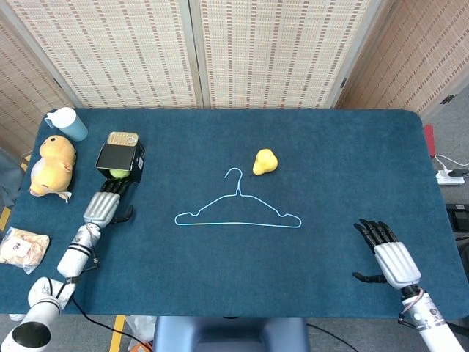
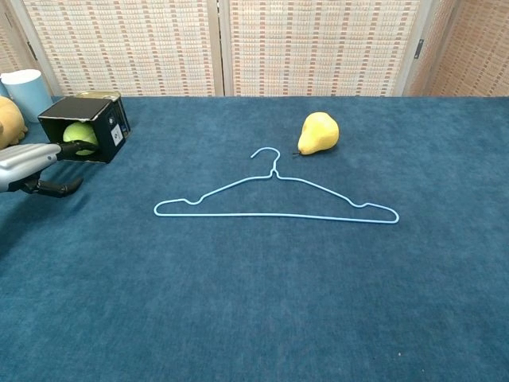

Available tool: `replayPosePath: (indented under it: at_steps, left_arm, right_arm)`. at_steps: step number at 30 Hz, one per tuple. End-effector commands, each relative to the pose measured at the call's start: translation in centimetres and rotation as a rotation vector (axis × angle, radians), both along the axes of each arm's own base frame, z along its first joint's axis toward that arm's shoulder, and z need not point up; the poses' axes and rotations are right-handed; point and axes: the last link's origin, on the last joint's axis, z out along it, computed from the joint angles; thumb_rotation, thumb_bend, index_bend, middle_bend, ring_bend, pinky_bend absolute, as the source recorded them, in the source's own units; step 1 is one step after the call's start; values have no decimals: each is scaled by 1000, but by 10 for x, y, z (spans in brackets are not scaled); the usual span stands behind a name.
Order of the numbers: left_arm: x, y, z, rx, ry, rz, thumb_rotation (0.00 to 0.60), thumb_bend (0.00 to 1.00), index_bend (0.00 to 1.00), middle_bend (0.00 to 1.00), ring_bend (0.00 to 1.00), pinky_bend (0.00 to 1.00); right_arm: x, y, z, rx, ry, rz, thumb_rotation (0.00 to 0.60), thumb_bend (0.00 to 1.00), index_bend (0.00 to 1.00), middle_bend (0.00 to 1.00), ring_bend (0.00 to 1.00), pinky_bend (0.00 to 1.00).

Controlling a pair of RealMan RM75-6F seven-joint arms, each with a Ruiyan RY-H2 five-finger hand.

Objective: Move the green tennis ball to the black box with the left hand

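Green tennis ball (image 2: 79,132) sits inside the black box (image 2: 105,131), in its open side-facing mouth. Left robot hand (image 1: 103,207) lies just in front of the box opening, fingers stretched flat toward the ball, fingertips (image 2: 83,146) at the box mouth; whether they touch the ball I cannot tell. It grips nothing. Right robot hand (image 1: 388,256) rests far from the box at the opposite end of the blue surface (image 1: 330,169), fingers spread, empty.

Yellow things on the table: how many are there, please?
2. The yellow pear lies beyond the hook of the blue hanger, and the yellow plush chick lies at the table's left edge, near the black box. None seem hidden.
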Motion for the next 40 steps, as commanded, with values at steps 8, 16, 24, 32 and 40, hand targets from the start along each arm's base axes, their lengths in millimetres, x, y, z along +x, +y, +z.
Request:
replayPosePath:
  at_steps: [8,16,24,32,40]
  left_arm:
    - [-12,-13,8,5,5,-4,198,482,0,0,0,0]
    - [-30,-44,21,30,7,-34,199,480,9,0,0,0]
    - [-56,-136,52,164,-30,-38,194,481,39,0,0,0]
    - [-60,-216,89,234,-99,58,207,461,59,0,0,0]
    - [-46,-223,93,231,-110,-3,214,453,73,0,0,0]
  right_arm:
    - [1,3,2,2,-11,16,600,0,0,0,0,0]
    - [3,8,4,14,-24,45,600,0,0,0,0,0]
    - [3,14,11,10,-57,67,600,0,0,0,0,0]
    - [4,18,12,10,-61,83,600,0,0,0,0,0]
    - [5,18,12,12,-57,83,600,0,0,0,0,0]
